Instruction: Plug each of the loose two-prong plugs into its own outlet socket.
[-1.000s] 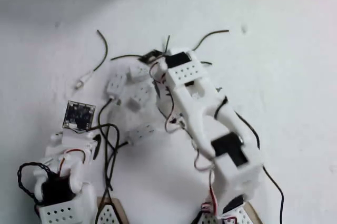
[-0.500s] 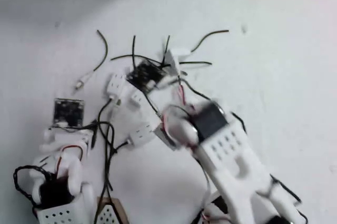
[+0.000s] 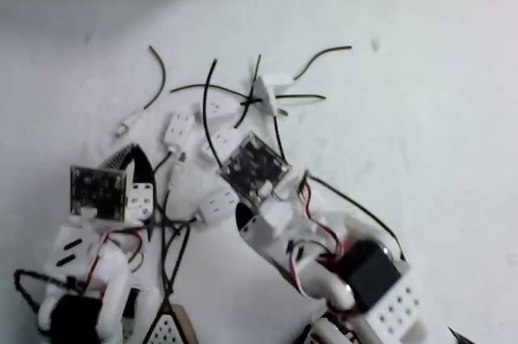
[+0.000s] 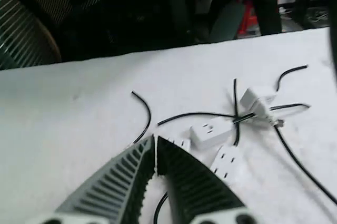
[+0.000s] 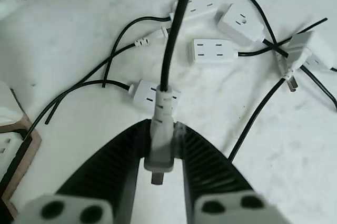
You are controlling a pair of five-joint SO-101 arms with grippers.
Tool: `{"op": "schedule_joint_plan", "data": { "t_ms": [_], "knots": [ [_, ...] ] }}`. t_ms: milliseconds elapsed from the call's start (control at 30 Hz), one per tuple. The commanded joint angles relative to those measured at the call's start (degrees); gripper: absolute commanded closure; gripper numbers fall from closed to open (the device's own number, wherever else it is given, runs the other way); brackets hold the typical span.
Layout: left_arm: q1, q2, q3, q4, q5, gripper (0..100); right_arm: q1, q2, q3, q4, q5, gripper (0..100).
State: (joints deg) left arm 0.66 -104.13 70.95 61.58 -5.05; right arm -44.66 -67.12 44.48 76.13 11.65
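Right gripper (image 5: 161,129): jaws narrow, clamped on the grey two-prong plug (image 5: 159,153).
Held plug: short of the triple outlet block (image 5: 214,51), not touching it; its black cord (image 5: 176,29) passes beside that block.
Left gripper (image 4: 156,142): jaws with their tips together, apart from the triple outlet block.
White plug (image 5: 303,47): on the counter (image 5: 79,34) beyond the triple outlet block, lying across cords.

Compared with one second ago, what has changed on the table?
The right arm drew back from the outlets toward its base, with the right gripper shut on a plug. The plug's black cord trailed after it. The left arm shifted slightly. The outlets lie as before.
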Motion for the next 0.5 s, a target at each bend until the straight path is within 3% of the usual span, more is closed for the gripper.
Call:
{"op": "schedule_joint_plan", "data": {
  "t_ms": [0, 100, 467],
  "knots": [
    [4.0, 0.0, -6.9, 2.7, 4.7, 98, -1.8, -6.3, 2.1, -2.9, -1.8, 98.2],
    [7.3, 0.0, -7.2, 3.1, 3.5, 98, -4.5, -10.7, 3.7, -3.9, -4.8, 98.2],
    [32.9, 0.0, -7.1, 7.5, -5.5, 98, -11.2, -14.6, 9.0, -6.5, -5.6, 98.2]
  ]
}}
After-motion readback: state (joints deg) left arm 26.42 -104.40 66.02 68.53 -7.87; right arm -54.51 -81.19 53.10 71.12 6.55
